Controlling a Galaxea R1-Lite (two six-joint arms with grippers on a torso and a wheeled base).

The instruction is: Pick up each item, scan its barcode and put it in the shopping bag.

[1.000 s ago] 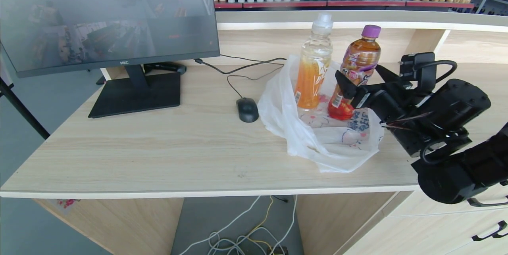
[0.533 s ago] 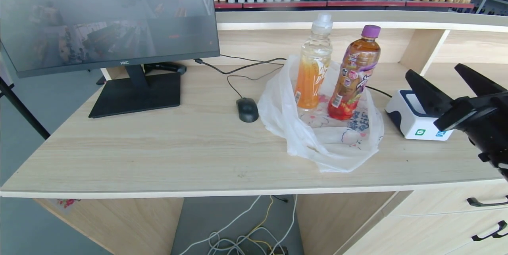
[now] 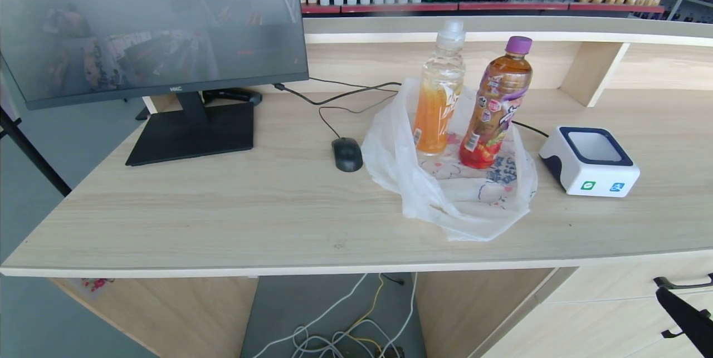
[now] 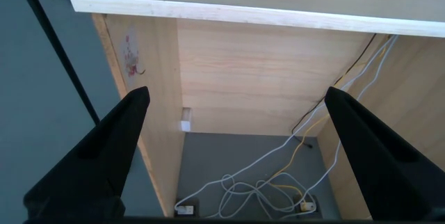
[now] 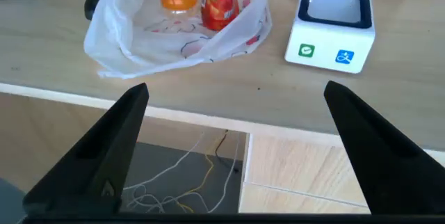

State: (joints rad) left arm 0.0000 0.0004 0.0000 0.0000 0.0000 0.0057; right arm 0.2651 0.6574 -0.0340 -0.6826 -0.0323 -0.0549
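A white plastic shopping bag [image 3: 445,196] lies open on the wooden counter [image 3: 223,207]. Two bottles stand upright in it: an orange drink bottle [image 3: 440,96] with a clear cap and a tea bottle [image 3: 496,107] with a purple cap. Right of the bag sits a white scanner [image 3: 589,160] with a dark top. My right gripper [image 5: 234,92] is open and empty, high in front of the counter edge, looking down at the bag [image 5: 139,29] and scanner [image 5: 332,29]; one of its fingers [image 3: 686,318] shows at the lower right. My left gripper [image 4: 236,93] is open and empty in front of the counter, higher than its top.
A monitor [image 3: 150,24] on a black stand fills the counter's left back, with a black mouse [image 3: 347,153] and its cord between it and the bag. Loose cables [image 3: 345,330] lie on the floor under the counter. Drawers with black handles [image 3: 677,282] are at the right.
My right gripper has moved away from the purple-capped bottle in the bag and drawn back right to in front of the counter edge, uncovering the scanner. The bottles stay upright.
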